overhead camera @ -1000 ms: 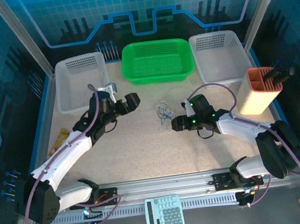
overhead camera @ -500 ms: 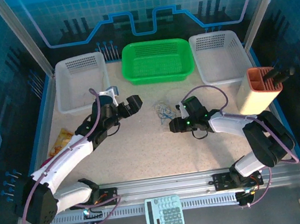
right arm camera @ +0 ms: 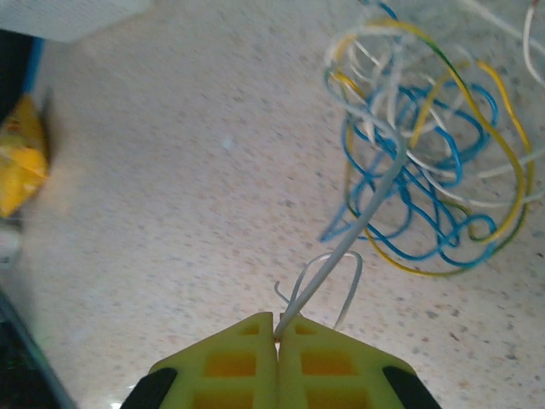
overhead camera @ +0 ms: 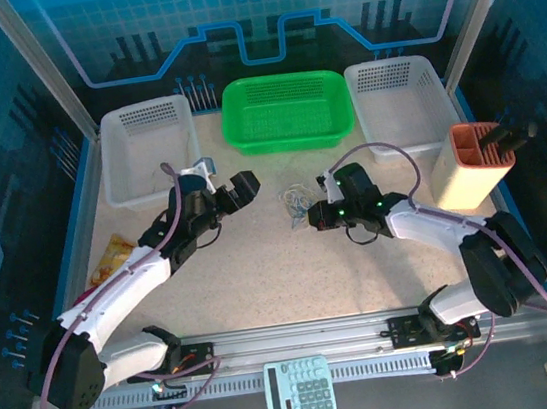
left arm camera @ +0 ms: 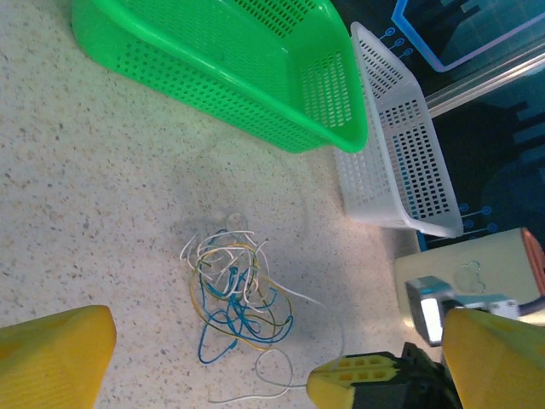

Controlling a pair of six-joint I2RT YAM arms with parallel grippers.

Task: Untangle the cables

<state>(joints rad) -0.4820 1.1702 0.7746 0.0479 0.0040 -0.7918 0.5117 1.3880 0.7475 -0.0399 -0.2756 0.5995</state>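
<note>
Your right hand (right arm camera: 277,325) is pinched shut on one white strand of the cables (right arm camera: 398,153); the tangle lies on the surface (right arm camera: 170,170) just ahead. Your left hand (overhead camera: 242,187) gapes wide, nearby.

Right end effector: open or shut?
Shut. Right wrist view: the right end effector has its pads pressed together, pinching a white cable that leads into the tangle.

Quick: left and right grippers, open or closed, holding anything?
Left gripper: open, holding nothing.
Right gripper: closed on a white cable.
</note>
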